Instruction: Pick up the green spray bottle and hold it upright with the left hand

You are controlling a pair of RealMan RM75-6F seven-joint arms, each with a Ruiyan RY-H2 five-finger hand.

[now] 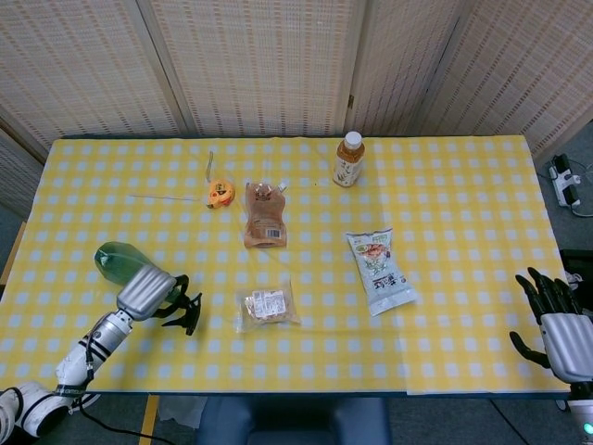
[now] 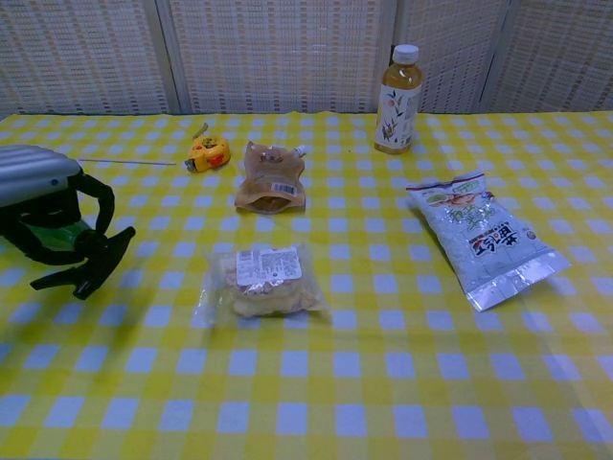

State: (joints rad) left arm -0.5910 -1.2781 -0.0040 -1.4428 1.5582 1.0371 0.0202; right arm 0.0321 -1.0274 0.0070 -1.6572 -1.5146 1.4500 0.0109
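The green spray bottle (image 1: 118, 262) is off the yellow checked table (image 1: 445, 185), lying close to level with its black trigger head (image 1: 184, 311) pointing right. My left hand (image 1: 145, 291) grips it around the neck, silver back upward. In the chest view the left hand (image 2: 36, 182) is at the left edge, dark fingers wrapped round the green bottle (image 2: 59, 236), and the trigger head (image 2: 88, 267) hangs above the cloth. My right hand (image 1: 560, 320) hovers off the table's right front corner, fingers spread, holding nothing.
A bagged snack (image 1: 267, 307) lies just right of the bottle's nozzle. Further back lie a brown pouch (image 1: 264, 219), a yellow tape measure (image 1: 220, 193) and a standing tea bottle (image 1: 348, 159). A white-green packet (image 1: 379, 270) lies right of centre.
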